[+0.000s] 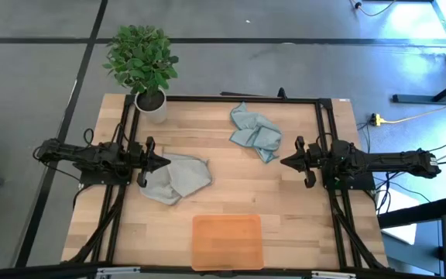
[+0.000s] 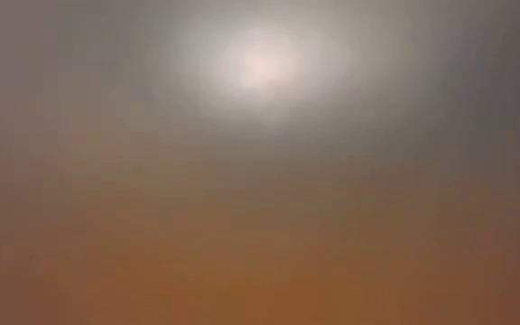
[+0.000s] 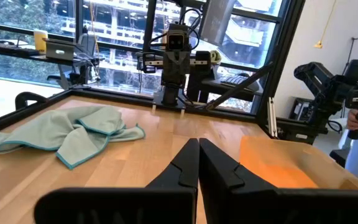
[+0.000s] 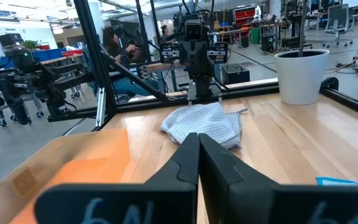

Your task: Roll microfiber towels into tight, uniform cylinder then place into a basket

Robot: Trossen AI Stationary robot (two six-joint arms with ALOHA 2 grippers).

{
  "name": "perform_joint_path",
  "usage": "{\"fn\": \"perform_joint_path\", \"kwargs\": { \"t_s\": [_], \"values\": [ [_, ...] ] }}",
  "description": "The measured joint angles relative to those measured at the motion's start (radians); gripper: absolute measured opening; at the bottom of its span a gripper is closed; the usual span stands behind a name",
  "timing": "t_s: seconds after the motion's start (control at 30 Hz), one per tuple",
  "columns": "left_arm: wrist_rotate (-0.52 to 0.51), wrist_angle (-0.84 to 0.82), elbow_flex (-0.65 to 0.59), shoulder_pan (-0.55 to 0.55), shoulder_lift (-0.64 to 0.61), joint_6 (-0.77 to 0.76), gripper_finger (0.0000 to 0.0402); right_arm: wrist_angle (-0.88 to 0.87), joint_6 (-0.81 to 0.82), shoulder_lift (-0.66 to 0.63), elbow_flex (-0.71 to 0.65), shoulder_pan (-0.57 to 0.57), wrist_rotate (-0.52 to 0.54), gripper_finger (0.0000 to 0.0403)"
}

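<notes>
Crumpled pale blue-teal microfiber towel (image 1: 255, 132) lay upper centre, grey towel (image 1: 175, 177) centre-left, shallow orange tray (image 1: 226, 242) bottom centre; left gripper (image 1: 163, 162) and right gripper (image 1: 286, 162) both clenched, holding nothing.

Crumpled grey towel (image 1: 175, 177) and blue-teal towel (image 1: 255, 132) lie unrolled, apart from the orange basket (image 1: 227, 241)

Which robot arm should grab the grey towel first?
Probably the left. The left gripper sits right at the edge of the grey towel, while the right gripper is across the table, nearer the blue-teal towel.
</notes>
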Motion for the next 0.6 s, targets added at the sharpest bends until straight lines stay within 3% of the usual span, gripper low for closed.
{"fn": "perform_joint_path", "kwargs": {
  "t_s": [0.13, 0.37, 0.6],
  "values": [
    [0.000, 0.000, 0.000, 0.000, 0.000, 0.000, 0.0000, 0.061, -0.069, 0.000, 0.000, 0.000, 0.076, 0.0010],
    [0.000, 0.000, 0.000, 0.000, 0.000, 0.000, 0.0000, 0.335, -0.131, -0.001, 0.012, -0.001, 0.186, 0.0010],
    [0.000, 0.000, 0.000, 0.000, 0.000, 0.000, 0.0000, 0.192, -0.267, 0.012, 0.199, -0.001, 0.279, 0.0010]
  ]
}}
